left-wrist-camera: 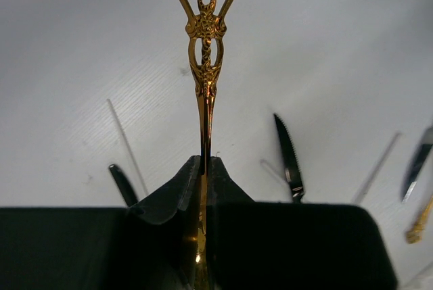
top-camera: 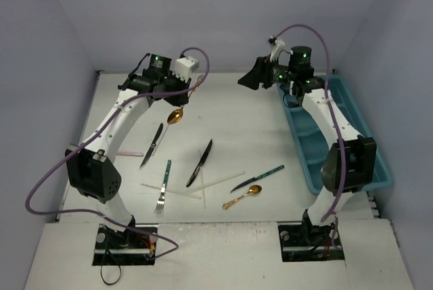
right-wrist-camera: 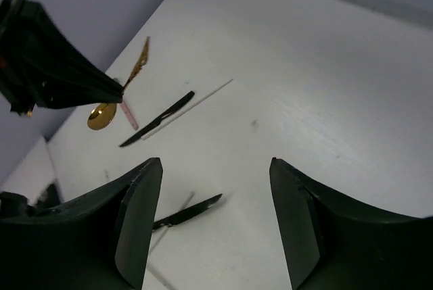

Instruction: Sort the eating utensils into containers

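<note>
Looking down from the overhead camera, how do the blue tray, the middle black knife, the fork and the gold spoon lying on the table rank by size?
1. Tray, by far the largest.
2. Knife and fork: about alike, too close to rank.
3. Spoon, slightly shorter than those two.

Gold spoon (left-wrist-camera: 205, 40) with scrolled openwork handle, teal-blue tray (top-camera: 381, 165), white table (top-camera: 250, 121), black knife (top-camera: 200, 162) left of the tray, teal-handled fork (top-camera: 164, 185)

right arm (top-camera: 325, 117) lies lengthwise over the tray (top-camera: 306, 149), blocks most of it from above. table (top-camera: 257, 121) left of tray's far half is bare. off its near-left corner: teal-handled knife (top-camera: 258, 178), loose gold spoon (top-camera: 242, 197). further left: left arm (top-camera: 128, 111) with held gold spoon (top-camera: 175, 115).
</note>
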`<action>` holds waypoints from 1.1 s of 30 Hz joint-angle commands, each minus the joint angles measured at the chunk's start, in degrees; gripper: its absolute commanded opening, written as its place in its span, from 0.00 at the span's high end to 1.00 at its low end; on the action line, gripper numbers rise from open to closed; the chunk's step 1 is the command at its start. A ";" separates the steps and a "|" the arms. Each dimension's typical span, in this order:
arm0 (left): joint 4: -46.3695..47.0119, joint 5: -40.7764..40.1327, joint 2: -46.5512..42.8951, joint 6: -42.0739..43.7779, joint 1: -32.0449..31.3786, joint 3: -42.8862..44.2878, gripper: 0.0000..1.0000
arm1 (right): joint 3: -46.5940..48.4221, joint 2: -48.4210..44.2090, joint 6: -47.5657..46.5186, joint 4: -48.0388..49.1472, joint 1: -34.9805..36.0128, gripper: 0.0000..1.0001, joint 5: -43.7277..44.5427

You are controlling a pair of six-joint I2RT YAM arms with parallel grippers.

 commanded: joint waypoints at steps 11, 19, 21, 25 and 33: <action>-5.12 13.83 1.05 -24.83 -0.72 3.83 1.00 | -16.35 -28.78 -91.57 0.28 11.38 0.50 3.35; -9.54 26.95 2.95 -24.74 -1.45 0.25 1.00 | -25.73 -31.34 -118.80 -7.84 19.61 0.53 5.28; -9.71 28.16 2.87 -24.71 -2.18 -0.93 1.00 | -26.63 -30.98 -123.41 -9.48 21.67 0.54 6.17; -11.45 28.16 3.15 -23.41 -4.29 -1.08 1.00 | -27.58 -29.59 -127.91 -12.34 25.80 0.57 8.15; -12.70 27.94 3.04 -22.87 -7.13 -1.41 1.00 | -26.85 -26.22 -129.48 -16.15 30.90 0.65 12.26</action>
